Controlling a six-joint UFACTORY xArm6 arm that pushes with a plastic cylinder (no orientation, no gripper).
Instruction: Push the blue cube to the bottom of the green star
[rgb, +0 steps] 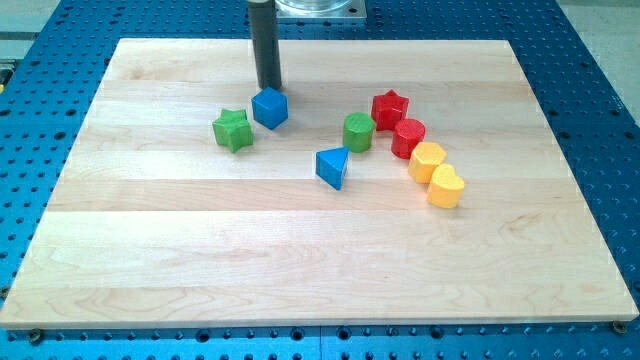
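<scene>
Sitting at 12 o'clock of the blue cube (270, 107), my tip (269, 88) touched it; no jaws, just a rod. Cube lay at 2 o'clock of the green star (232, 130), needing 6.

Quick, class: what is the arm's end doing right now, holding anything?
My tip: a bare rod, holding nothing, just above the blue cube in the view; contact unclear.
</scene>
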